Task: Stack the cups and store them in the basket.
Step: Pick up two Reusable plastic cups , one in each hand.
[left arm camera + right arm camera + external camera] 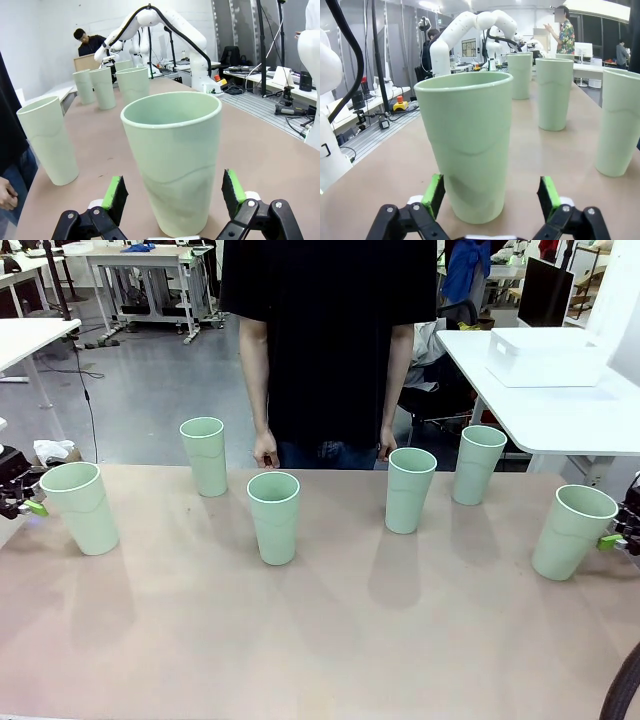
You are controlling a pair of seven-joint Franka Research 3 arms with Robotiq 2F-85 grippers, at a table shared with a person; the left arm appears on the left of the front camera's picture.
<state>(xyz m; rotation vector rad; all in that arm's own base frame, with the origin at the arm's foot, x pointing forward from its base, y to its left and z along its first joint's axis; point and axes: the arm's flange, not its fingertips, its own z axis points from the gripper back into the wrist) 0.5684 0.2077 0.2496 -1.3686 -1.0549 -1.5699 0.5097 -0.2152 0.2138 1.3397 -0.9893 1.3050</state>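
Left gripper [172,194] low and level, spread wide just short of leftmost cup [170,145]; right gripper [490,194] likewise just short of rightmost cup [466,140].

Six cups [274,517] upright, spread across table [330,650]; person [328,340] standing behind far edge.

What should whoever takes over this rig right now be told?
Left gripper: open, pads just short of the leftmost cup.
Right gripper: open, likewise just short of the rightmost cup.
Other four cups stand upright, apart, across the table. Person's hands hang at the far edge.
Done: nothing stacked.
Left: stack all six, store them in the basket.
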